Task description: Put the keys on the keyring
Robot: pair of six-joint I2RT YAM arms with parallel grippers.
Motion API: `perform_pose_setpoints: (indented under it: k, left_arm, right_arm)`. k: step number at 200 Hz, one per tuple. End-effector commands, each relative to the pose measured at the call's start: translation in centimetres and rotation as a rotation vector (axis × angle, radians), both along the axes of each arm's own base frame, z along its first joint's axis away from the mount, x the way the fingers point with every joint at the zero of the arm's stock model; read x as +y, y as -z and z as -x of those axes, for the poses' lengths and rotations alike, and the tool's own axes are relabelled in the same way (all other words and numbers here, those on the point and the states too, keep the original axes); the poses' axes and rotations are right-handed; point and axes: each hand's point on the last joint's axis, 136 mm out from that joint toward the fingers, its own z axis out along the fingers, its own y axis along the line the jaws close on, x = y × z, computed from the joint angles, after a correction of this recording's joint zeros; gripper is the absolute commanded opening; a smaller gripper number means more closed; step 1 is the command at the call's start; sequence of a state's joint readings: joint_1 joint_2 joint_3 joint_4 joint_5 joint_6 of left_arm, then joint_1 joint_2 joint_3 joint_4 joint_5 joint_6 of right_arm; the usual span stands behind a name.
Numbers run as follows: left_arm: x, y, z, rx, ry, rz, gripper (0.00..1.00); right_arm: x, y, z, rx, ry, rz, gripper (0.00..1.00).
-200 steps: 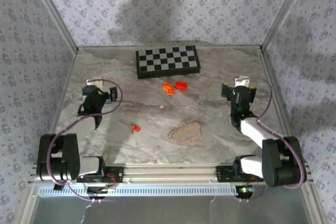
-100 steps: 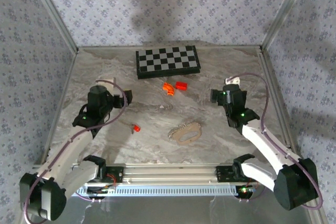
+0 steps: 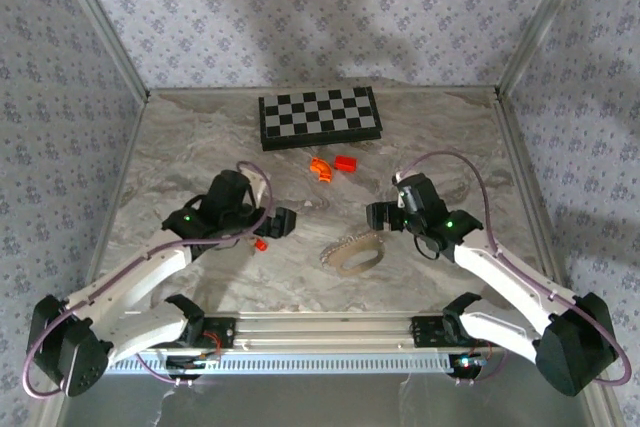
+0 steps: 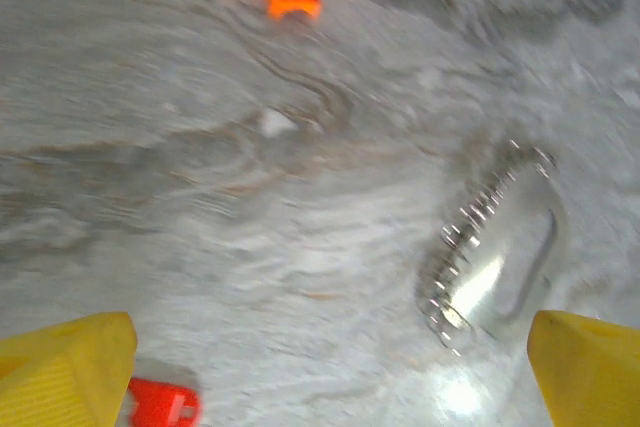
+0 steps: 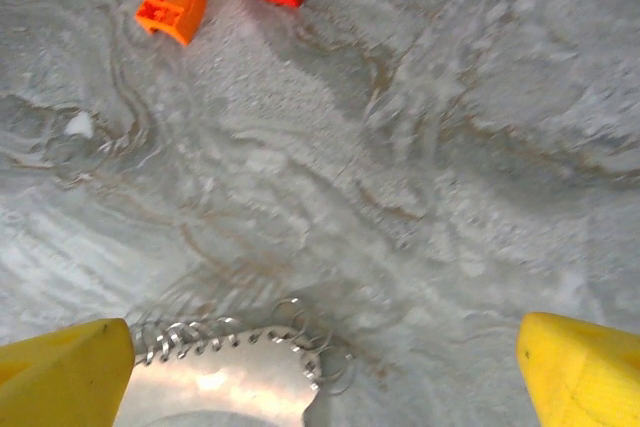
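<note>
On the marbled surface (image 3: pixel 200 147), the left gripper (image 3: pixel 283 222) and right gripper (image 3: pixel 378 215) hover, jaws wide open and empty. The keyring (image 3: pixel 352 252) lies near the front edge's middle, between the two jaws. The key (image 3: pixel 260 244) lies just beside the left jaws.

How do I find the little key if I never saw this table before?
Start at the black-and-white checkerboard at the back and come forward, to the left of the pale keyring. The key lies just beside the left pincer: tiny and red, far smaller than the red block.
</note>
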State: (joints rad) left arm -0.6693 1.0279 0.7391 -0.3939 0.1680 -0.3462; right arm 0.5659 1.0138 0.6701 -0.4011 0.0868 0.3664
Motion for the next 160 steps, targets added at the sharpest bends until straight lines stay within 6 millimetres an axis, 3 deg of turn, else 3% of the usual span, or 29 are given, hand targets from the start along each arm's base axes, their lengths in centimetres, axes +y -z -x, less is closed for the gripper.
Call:
perform_pose_setpoints:
  k: [1, 37, 63, 107, 141, 160]
  left_arm:
    - [-2.5, 0.0, 2.6, 0.023, 0.136, 0.015, 0.99]
    - [-5.4, 1.1, 5.9, -0.033, 0.324, -0.027, 0.87]
    - [-7.0, 1.8, 7.2, -0.074, 0.399, -0.109, 0.8]
    - [-8.9, 4.1, 8.0, -0.045, 0.459, -0.295, 0.65]
    - [-10.0, 5.9, 8.6, 0.015, 0.491, -0.468, 0.52]
    - [-10.8, 6.4, 8.8, 0.027, 0.498, -0.525, 0.51]
  right_arm:
    - [0.7, 1.1, 2.8, 0.103, -0.029, -0.067, 1.0]
    - [1.1, 0.9, 5.0, 0.123, -0.038, -0.171, 1.0]
    - [1.0, 1.2, 5.9, 0.144, -0.032, -0.221, 1.0]
    - [-1.3, 3.0, 5.7, 0.153, 0.069, -0.209, 1.0]
    - [-3.4, 3.3, 5.7, 0.137, 0.143, -0.227, 1.0]
    - [-4.5, 3.2, 5.7, 0.11, 0.188, -0.245, 0.99]
